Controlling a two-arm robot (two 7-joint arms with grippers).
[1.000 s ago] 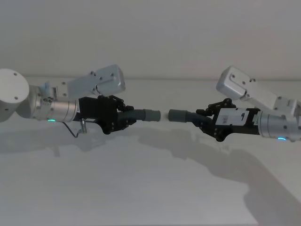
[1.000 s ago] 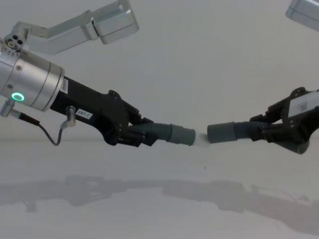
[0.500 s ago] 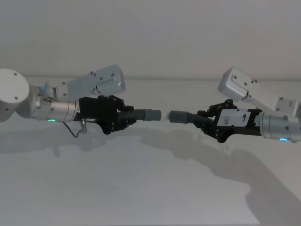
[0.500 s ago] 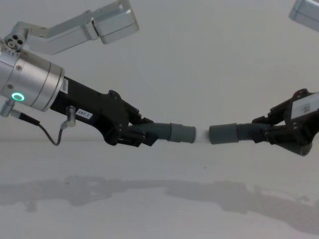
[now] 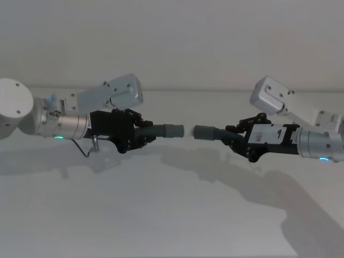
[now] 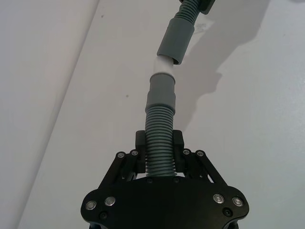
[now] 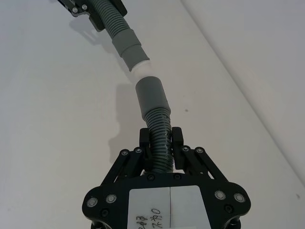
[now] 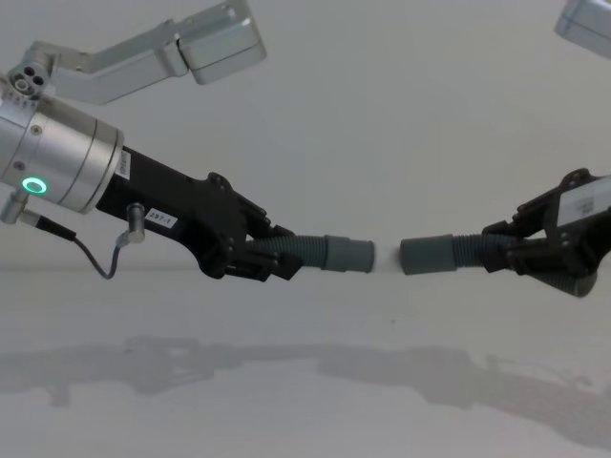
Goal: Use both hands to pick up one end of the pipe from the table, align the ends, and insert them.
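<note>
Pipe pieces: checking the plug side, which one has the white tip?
The left gripper's piece: a white tip sticks out beyond its grey cuff; the other piece's cuff ends open.

the left claw [image 5: 141, 134] covers the back part of its pipe piece [image 5: 161, 130], and the right claw [image 5: 235, 141] hides the middle of the other piece [image 5: 212, 133]. in the chest view the right claw [image 8: 523, 256] is cut by the edge.

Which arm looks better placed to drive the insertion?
Neither clearly. The left tool and right tool each clamp a pipe piece above the table, with the left cuff and right cuff facing, roughly level, a white tip between them. Perhaps both should close in.
</note>
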